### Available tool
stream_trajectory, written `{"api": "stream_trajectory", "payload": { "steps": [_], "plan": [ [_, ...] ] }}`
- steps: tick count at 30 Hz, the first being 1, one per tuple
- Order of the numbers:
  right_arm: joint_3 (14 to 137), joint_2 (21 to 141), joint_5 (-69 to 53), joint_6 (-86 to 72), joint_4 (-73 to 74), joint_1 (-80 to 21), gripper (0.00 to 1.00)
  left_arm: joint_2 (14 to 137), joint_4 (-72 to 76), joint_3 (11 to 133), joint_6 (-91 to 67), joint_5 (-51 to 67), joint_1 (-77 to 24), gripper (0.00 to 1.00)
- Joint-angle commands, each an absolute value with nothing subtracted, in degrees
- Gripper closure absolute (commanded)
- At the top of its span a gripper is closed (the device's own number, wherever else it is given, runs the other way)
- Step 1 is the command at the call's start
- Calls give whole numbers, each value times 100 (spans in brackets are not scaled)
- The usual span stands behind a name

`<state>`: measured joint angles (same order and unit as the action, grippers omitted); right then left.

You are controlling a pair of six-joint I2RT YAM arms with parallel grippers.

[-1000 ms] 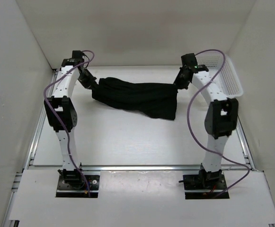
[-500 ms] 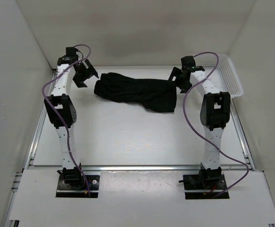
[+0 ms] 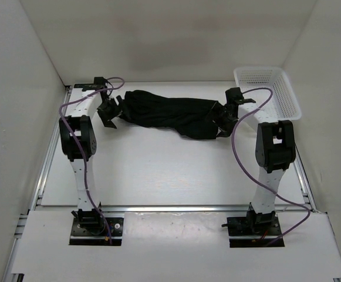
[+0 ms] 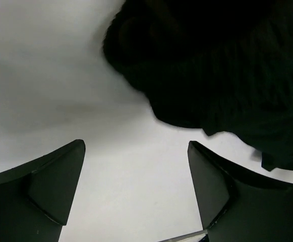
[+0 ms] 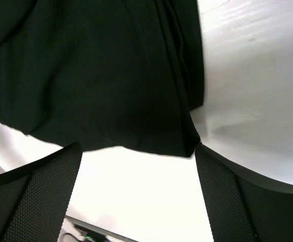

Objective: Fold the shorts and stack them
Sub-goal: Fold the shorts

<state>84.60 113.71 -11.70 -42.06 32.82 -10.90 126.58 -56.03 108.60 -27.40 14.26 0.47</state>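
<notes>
Shorts [image 3: 167, 113] lie bunched across the far middle of the table [image 3: 158, 170], between my two grippers. My left gripper [image 3: 108, 111] gapes at their left end, holding nothing; my right gripper [image 3: 217, 121] is spread wide at their right hem, also gripping nothing.

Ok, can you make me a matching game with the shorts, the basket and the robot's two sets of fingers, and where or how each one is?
1. shorts
2. basket
3. left fingers
4. right fingers

A. white, in the far right corner
B. open, over a flat cloth edge
C. black, lying on the table
D. open, beside a bunched cloth end

Pairs: 1-C, 2-A, 3-D, 4-B
</notes>
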Motion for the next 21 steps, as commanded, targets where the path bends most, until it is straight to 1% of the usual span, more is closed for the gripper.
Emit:
{"api": "stream_trajectory", "payload": {
  "steps": [1, 3, 4, 6, 7, 8, 9, 10, 12, 13, 14, 18, 20, 21],
  "plan": [
    [8683, 11627, -1417, -4667, 2874, -1212, 5, 12998, -5370, 11502, -2654, 1731, -123, 6],
    [8999, 11890, -1301, -4720, 2874, -1274, 5, 13367, -5370, 11811, -2654, 1661, -176, 9],
    [9113, 11979, -1135, -4720, 2874, -1335, 8, 13560, -5370, 12091, -2654, 1557, -176, 12],
    [9456, 12269, -976, -4720, 2935, -1406, 10, 13745, -5370, 12504, -2725, 1503, -176, 24],
    [9579, 12374, -880, -4668, 3031, -1458, 16, 13894, -5370, 12629, -2777, 1503, -176, 29],
    [9763, 12540, -775, -4615, 3084, -1459, 20, 13965, -5370, 12743, -2777, 1503, -176, 35],
    [9826, 12612, -591, -4614, 3163, -1459, 25, 14018, -5370, 12953, -2838, 1451, -176, 51],
    [9826, 12665, -589, -4614, 3164, -1459, 43, 14019, -5370, 13025, -2839, 1398, -176, 63],
    [9826, 12727, -536, -4553, 3164, -1459, 68, 14089, -5370, 13078, -2900, 1397, -176, 86],
    [9826, 12727, -475, -4483, 3251, -1459, 92, 14089, -5370, 13078, -2961, 1328, -176, 90],
    [9826, 12727, -475, -4482, 3252, -1459, 100, 13993, -5370, 13078, -3023, 1327, -176, 90],
    [9275, 12455, -282, -4272, 3313, -1459, 100, 13563, -5317, 12543, -3076, 1011, -229, 90],
    [8975, 12148, -212, -4123, 3366, -1459, 100, 13299, -5265, 11973, -3023, 924, -229, 90],
    [8634, 12025, -211, -4070, 3366, -1459, 100, 12967, -5204, 11727, -3023, 871, -229, 90]
  ]
}}
